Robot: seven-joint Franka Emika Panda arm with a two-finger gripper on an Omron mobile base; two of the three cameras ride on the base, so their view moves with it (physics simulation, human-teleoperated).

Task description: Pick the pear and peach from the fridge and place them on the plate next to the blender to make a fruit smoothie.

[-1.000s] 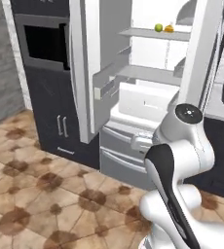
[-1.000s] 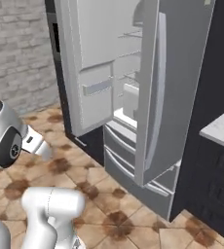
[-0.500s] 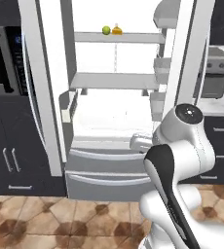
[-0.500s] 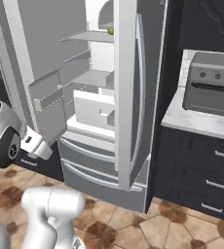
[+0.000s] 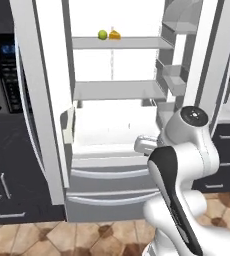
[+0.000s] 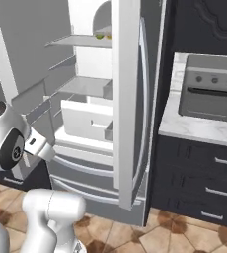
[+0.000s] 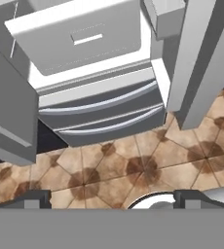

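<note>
The fridge (image 5: 117,91) stands in front of me with both doors swung open, also seen from the side in the right base view (image 6: 128,104). On its top shelf sits the small green pear (image 5: 102,34), seen again past the door edge (image 6: 99,35), with a yellow-orange wedge (image 5: 115,35) right beside it. The peach, the plate and the blender are out of view. My gripper (image 7: 113,200) is open with nothing between its fingertips (image 7: 35,198). It points down at the fridge's lower drawers (image 7: 102,114) and the tiled floor, far below the pear's shelf.
A black oven (image 5: 7,70) with a blue clock is built in left of the fridge. Right of it, a grey toaster oven (image 6: 209,94) sits on a marble counter (image 6: 194,129) over dark drawers. The open right door (image 6: 130,148) juts toward me. A white pull-out drawer (image 7: 80,36) stands out.
The whole scene has shifted in both base views, so the base has moved: the fridge now stands centred and nearer. My gripper stays open.
</note>
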